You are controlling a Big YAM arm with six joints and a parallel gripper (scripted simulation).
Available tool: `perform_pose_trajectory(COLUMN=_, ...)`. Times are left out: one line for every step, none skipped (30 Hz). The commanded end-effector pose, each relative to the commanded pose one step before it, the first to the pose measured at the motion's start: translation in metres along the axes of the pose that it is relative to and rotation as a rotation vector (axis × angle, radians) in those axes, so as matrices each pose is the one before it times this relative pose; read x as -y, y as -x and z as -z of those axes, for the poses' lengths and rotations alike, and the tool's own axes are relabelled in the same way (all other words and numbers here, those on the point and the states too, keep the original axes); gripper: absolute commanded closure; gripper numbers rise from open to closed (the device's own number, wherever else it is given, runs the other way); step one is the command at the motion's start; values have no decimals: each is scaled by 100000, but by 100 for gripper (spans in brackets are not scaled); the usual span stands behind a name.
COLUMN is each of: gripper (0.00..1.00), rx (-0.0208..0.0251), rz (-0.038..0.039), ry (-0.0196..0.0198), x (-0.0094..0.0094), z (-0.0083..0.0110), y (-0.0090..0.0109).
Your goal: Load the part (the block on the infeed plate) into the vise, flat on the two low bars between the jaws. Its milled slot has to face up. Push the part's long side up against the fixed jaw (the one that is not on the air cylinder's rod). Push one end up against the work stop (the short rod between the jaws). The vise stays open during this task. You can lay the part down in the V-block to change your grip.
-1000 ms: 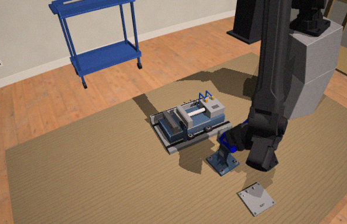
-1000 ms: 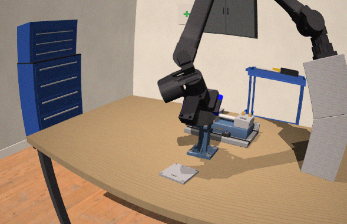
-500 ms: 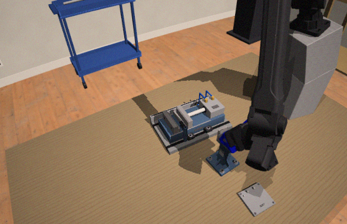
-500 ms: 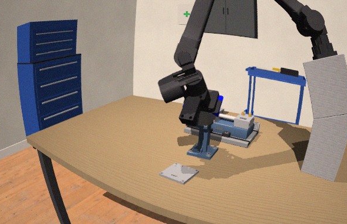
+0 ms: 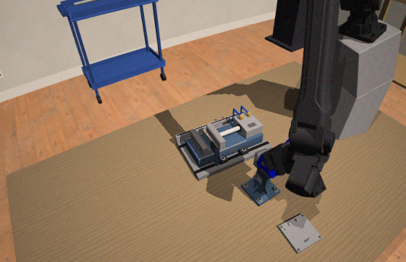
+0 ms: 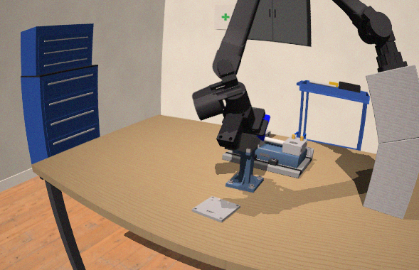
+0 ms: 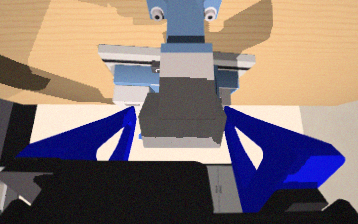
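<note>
The grey part (image 7: 182, 120) (image 5: 258, 158) rests at the top of the blue V-block stand (image 5: 260, 187) (image 6: 246, 170) (image 7: 185, 25). My gripper (image 7: 179, 112) is open, its blue fingertips on either side of the part, very close to its sides. Whether they touch it, and where its slot faces, I cannot tell. The arm hides the part in the exterior view. The vise (image 5: 239, 142) (image 6: 277, 153) (image 7: 134, 75) is open, with no part between the fixed jaw (image 5: 200, 142) and the rod-side jaw (image 5: 216, 136). The infeed plate (image 5: 300, 234) (image 6: 216, 209) is bare.
The air cylinder block (image 5: 247, 127) (image 6: 294, 146) with blue hoses stands at the vise's rod end. The vise's base plate reaches close to the V-block stand. The robot's grey pedestal (image 5: 369, 69) (image 6: 395, 142) stands beyond them. A blue cart (image 5: 124, 67) is by the wall.
</note>
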State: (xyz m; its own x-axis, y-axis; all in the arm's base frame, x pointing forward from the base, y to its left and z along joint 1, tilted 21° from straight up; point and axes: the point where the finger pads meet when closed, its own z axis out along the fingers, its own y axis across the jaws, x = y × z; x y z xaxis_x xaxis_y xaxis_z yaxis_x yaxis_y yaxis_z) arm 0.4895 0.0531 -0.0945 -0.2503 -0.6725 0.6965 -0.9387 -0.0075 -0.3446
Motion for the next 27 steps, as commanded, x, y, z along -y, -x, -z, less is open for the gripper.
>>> perform_pose_trajectory(gripper=19, rx=2376, rz=-2229, ry=-1284, x=1117, z=308, y=-990)
perform_pose_trajectory(gripper=19, rx=488, rz=1, ry=-5, x=0, z=0, y=-1)
perform_pose_trajectory(gripper=19, rx=504, rz=2, ry=-10, x=1, z=0, y=-1)
perform_pose_trajectory(gripper=19, rx=0, rz=0, ry=0, x=0, z=0, y=0)
perform_pose_trajectory(gripper=19, rx=0, rz=0, ry=0, x=0, z=0, y=0)
perform_pose_trajectory(gripper=19, rx=576, rz=101, ry=-115, x=-5, z=56, y=49)
perform_pose_trajectory(gripper=19, rx=481, rz=-93, ry=80, x=9, z=-54, y=-51)
perform_pose_trajectory(gripper=19, rx=552, rz=6, ry=-26, x=3, z=2, y=-1)
perform_pose_trajectory(gripper=19, rx=587, rz=4, ry=-15, x=1, z=1, y=-1)
perform_pose_trajectory(gripper=19, rx=638, rz=-3, ry=10, x=-2, z=-2, y=-1)
perform_pose_trajectory(gripper=19, rx=656, rz=-1, ry=3, x=-1, z=-2, y=-1)
perform_pose_trajectory(gripper=19, rx=674, rz=1, ry=-4, x=0, z=-1, y=-1)
perform_pose_trajectory(gripper=19, rx=692, rz=3, ry=-12, x=1, z=0, y=-1)
perform_pose_trajectory(gripper=19, rx=710, rz=5, ry=-20, x=2, z=1, y=-1)
perform_pose_trajectory(gripper=19, rx=727, rz=8, ry=-29, x=3, z=2, y=-1)
perform_pose_trajectory(gripper=19, rx=761, rz=6, ry=-24, x=2, z=2, y=-1)
perform_pose_trajectory(gripper=19, rx=833, rz=-3, ry=10, x=-2, z=-3, y=-2)
perform_pose_trajectory(gripper=19, rx=853, rz=0, ry=-1, x=0, z=-2, y=-2)
perform_pose_trajectory(gripper=19, rx=872, rz=3, ry=-12, x=1, z=0, y=-2)
perform_pose_trajectory(gripper=19, rx=891, rz=6, ry=-24, x=2, z=2, y=-2)
perform_pose_trajectory(gripper=19, rx=0, rz=0, ry=0, x=0, z=0, y=0)
perform_pose_trajectory(gripper=19, rx=0, rz=0, ry=0, x=0, z=0, y=0)
perform_pose_trajectory(gripper=19, rx=909, rz=10, ry=-37, x=4, z=3, y=-2)
perform_pose_trajectory(gripper=19, rx=908, rz=2, ry=-7, x=0, z=-1, y=-2)
perform_pose_trajectory(gripper=19, rx=915, rz=-1, ry=4, x=-1, z=-2, y=-2)
perform_pose_trajectory(gripper=19, rx=932, rz=2, ry=-8, x=0, z=-1, y=-2)
perform_pose_trajectory(gripper=19, rx=950, rz=6, ry=-21, x=2, z=1, y=-2)
